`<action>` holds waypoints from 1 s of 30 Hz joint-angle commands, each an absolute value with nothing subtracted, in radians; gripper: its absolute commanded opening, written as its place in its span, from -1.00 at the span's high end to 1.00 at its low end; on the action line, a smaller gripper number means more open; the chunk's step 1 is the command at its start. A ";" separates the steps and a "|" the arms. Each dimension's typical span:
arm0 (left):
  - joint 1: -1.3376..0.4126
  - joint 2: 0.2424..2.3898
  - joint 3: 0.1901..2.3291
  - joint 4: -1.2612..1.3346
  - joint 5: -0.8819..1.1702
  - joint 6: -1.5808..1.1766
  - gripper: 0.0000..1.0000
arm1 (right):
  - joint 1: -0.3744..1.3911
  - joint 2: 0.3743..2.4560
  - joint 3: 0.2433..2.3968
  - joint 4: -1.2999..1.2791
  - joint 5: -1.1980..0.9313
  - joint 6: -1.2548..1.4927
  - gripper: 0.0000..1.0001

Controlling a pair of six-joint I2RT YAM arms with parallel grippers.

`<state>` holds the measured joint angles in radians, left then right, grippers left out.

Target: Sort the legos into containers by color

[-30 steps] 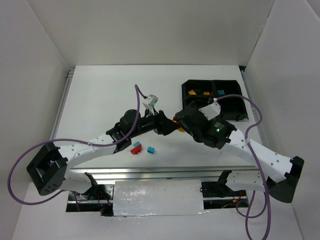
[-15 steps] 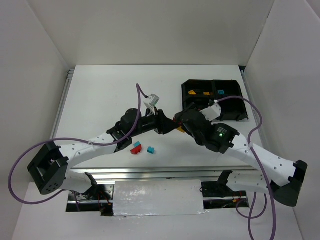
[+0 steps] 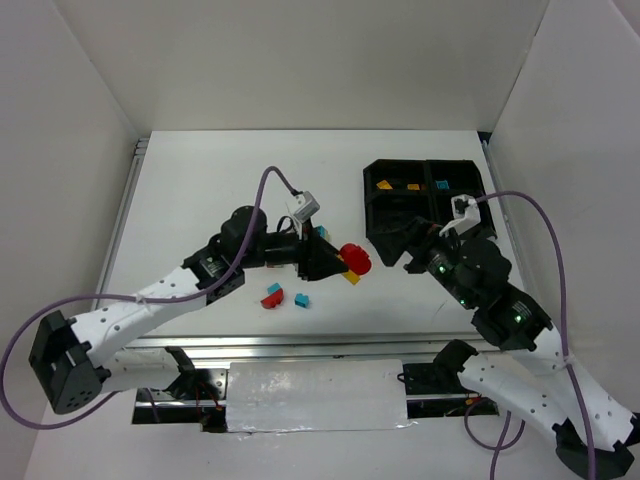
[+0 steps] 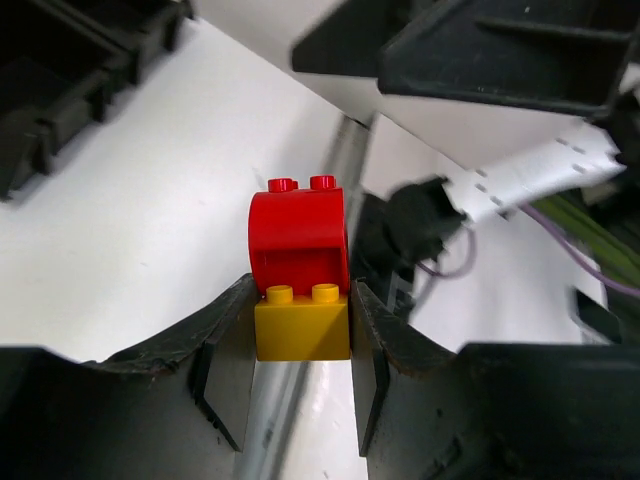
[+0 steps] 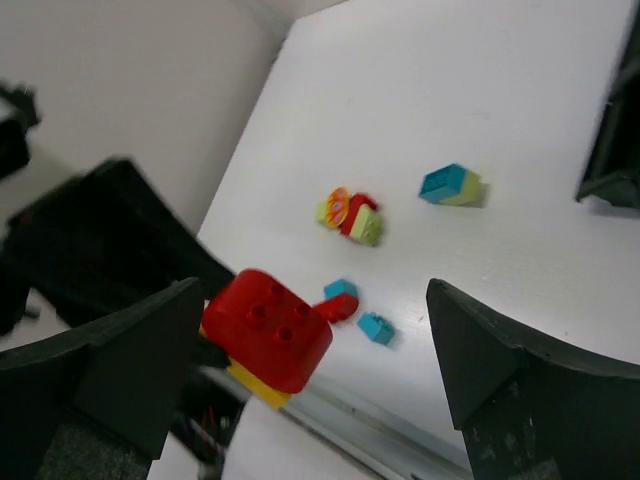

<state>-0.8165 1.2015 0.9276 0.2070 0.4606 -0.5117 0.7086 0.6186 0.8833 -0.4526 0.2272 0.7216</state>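
white walls (image 3: 80, 150) closed in the white table (image 3: 200, 180) on the left, back and right. an aluminium rail (image 3: 300, 345) ran along its near edge, with a silvery sheet (image 3: 315, 395) below. a purple cable (image 3: 60, 310) looped off the left arm.

just left of the left pincer (image 4: 300, 300) and nearer the bases, a red brick (image 3: 271, 298) lay on the table with a small teal piece against it, and a loose teal brick (image 3: 301, 299) lay beside them. on the far side of that pincer sat a teal-and-pale-green pair (image 5: 450, 185) and a small cluster (image 5: 350, 215) of pale green, orange and red.

the left pincer was narrowed onto a yellow brick (image 4: 302, 328), a pad on each of 2 sides, with a red arched brick (image 4: 298, 240) stacked on top, held above the table.

to its right, the right pincer (image 5: 312, 292) stood wide and held nothing, facing the held bricks from the near side of the black tray (image 3: 425, 163). beyond this pincer, the tray's far-left compartment held 2 orange-yellow bricks (image 3: 383, 184) and the far-right held 1 teal piece (image 3: 441, 185).
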 commanded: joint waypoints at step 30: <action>-0.815 0.945 1.009 -0.242 0.855 -0.294 1.00 | 0.722 0.753 0.874 -0.170 -0.854 0.417 -0.90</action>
